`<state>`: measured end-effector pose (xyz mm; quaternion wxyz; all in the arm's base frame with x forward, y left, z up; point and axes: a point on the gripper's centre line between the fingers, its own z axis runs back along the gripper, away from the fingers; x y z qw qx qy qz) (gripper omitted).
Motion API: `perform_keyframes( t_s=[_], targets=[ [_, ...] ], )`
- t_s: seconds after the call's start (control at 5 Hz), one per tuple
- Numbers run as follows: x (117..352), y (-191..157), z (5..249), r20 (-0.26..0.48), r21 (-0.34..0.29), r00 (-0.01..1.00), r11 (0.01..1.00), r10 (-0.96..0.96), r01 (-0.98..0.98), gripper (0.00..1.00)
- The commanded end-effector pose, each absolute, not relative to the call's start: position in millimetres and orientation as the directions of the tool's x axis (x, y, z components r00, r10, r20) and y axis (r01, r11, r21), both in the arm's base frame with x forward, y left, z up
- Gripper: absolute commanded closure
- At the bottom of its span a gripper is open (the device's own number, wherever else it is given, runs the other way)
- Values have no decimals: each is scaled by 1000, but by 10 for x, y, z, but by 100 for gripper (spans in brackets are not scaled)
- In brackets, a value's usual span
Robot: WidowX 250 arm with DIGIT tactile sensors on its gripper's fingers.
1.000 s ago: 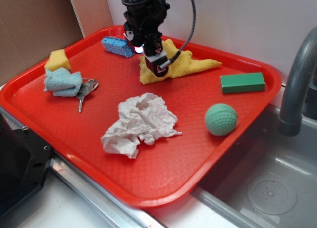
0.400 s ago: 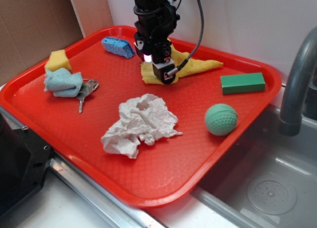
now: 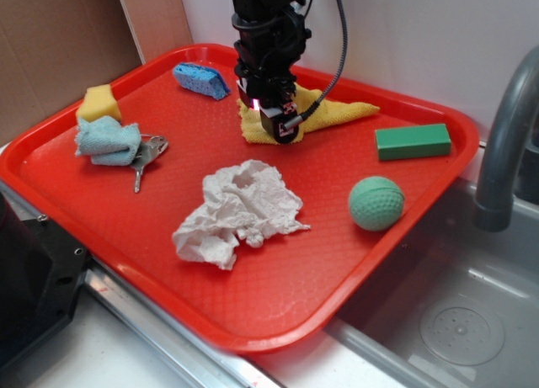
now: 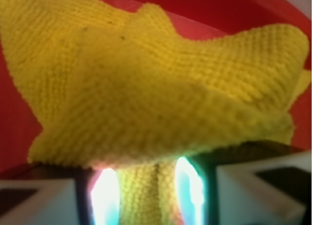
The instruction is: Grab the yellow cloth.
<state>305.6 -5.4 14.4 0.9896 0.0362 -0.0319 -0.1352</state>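
The hand (image 3: 278,129) is pinching a fold of the yellow cloth (image 3: 337,113) between its fingers (image 4: 48,203) at the back of the red tray (image 3: 101,203), and is best raised straight up, keeping the pinch firm.

On the tray (image 3: 438,186), the cloth (image 3: 337,114) lies behind the tissue wad (image 3: 238,211), the block (image 3: 413,141) and ball (image 3: 376,203) to its right

place: kitchen | cues: sink basin (image 3: 459,325), faucet (image 3: 505,144)
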Motion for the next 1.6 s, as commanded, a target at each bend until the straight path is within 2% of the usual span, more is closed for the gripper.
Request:
perform_keyframes(
  t_s=[0.0, 0.2, 0.4, 0.6, 0.8, 1.0, 1.2, 1.4],
  targets=[
    [3089, -47, 45, 64, 80, 968, 968, -242, 237, 100],
    [3082, -49, 50, 63, 83, 969, 968, -241, 235, 100],
    [3051, -22, 162, 49, 70, 973, 973, -225, 221, 100],
    [3040, -17, 583, 94, 37, 984, 988, -154, 151, 0],
    [3099, 23, 832, 142, -37, 990, 999, -26, 31, 0],
    [3152, 68, 826, 161, -79, 983, 994, 83, -71, 0],
    [3317, 34, 710, 211, -74, 971, 992, 113, -100, 0],
    [3378, 78, 504, 218, -69, 962, 986, 166, -155, 0]
  ],
)
